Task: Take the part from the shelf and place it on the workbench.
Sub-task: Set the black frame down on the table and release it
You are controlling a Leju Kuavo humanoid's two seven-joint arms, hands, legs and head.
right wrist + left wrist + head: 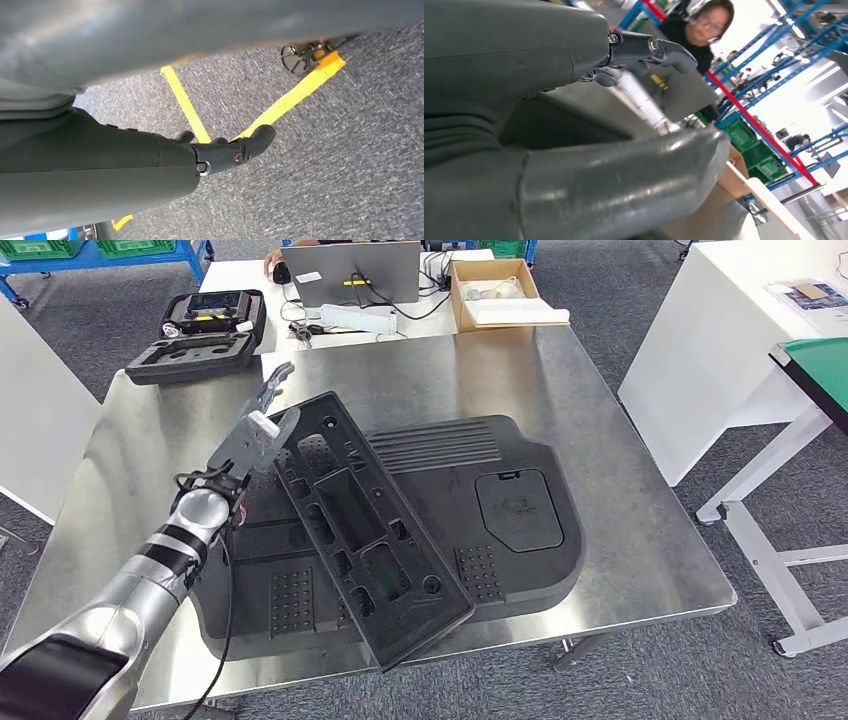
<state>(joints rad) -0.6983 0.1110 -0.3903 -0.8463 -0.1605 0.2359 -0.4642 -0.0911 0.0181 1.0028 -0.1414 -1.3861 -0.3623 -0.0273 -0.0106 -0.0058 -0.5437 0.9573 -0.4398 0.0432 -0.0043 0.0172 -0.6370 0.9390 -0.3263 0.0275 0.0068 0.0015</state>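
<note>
At centre of the head view, a black moulded part (370, 530) is seen lying tilted across a larger black panel (500, 510) on the steel workbench (620, 540). Its upper-left edge is met by the left hand (258, 425), whose fingers (275, 380) are extended along that edge; whether the edge is pinched cannot be told. The part is judged stiff, light for its size and awkward to balance; a hold at mid-length of a long edge, or through its cut-outs, is judged safest.

Across the left wrist view, the thumb (624, 180) and a dark finger (659, 50) are shown apart, with a person (704, 30) at upper centre.

At left of the right wrist view, the right hand (215, 152) is seen above grey carpet (350, 150) and yellow tape (185, 105), holding nothing, fingertips bent.
</note>
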